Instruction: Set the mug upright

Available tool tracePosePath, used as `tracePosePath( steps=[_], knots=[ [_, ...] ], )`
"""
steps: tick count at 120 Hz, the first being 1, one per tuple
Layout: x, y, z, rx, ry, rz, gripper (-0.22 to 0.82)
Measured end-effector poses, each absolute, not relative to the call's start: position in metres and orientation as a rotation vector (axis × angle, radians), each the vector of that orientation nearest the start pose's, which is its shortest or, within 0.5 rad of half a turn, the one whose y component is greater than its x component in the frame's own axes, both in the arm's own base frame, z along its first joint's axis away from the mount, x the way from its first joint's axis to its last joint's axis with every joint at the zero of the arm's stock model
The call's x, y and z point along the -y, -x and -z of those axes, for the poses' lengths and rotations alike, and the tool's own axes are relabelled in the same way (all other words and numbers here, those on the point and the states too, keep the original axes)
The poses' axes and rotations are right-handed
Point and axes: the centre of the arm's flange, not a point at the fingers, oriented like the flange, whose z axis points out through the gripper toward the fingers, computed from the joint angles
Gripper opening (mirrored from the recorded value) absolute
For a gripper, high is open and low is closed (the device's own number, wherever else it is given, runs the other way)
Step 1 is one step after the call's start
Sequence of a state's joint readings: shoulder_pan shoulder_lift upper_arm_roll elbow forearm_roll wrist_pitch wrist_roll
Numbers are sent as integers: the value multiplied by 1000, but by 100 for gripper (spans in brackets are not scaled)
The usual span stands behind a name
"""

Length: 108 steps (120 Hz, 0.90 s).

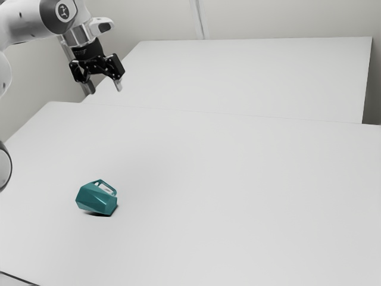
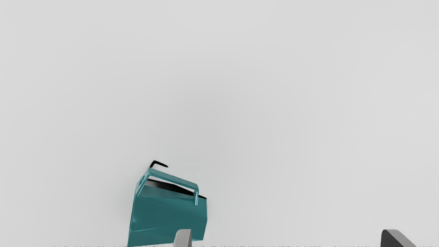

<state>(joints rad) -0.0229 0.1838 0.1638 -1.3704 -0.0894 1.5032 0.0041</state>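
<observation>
The gripper point(image 1: 105, 89) hangs high above the table in the exterior view, pointing down, its two fingers spread with nothing between them. A teal faceted mug point(image 1: 96, 199) lies on its side on the table, well below the gripper, with its handle on the upper side. In the wrist view the same mug point(image 2: 168, 214) shows its handle and side wall; one fingertip of the open gripper point(image 2: 286, 238) overlaps part of the mug in the picture, without touching it.
The white table point(image 1: 238, 196) spreads widely around the mug. Behind it, a second white surface point(image 1: 238, 77) extends toward the wall. The arm comes in from the exterior view's upper left.
</observation>
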Motion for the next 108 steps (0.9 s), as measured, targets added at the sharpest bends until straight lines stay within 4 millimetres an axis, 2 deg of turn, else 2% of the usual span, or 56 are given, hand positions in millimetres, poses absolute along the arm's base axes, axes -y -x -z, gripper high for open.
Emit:
tracePosePath(
  steps=[17,31,48,62,87,99,108],
  knots=[
    [-68,-599,-606,220,3200,-85,60],
    [-108,-589,-606,351,3242,-117,60],
    [-144,-575,-603,499,3361,-174,60],
    [-174,-559,-584,648,3474,-259,60],
    [-225,-525,-531,977,3589,-422,60],
    [-239,-512,-509,1092,3607,-487,60],
    [-247,-506,-500,1136,3614,-503,60]
  ],
)
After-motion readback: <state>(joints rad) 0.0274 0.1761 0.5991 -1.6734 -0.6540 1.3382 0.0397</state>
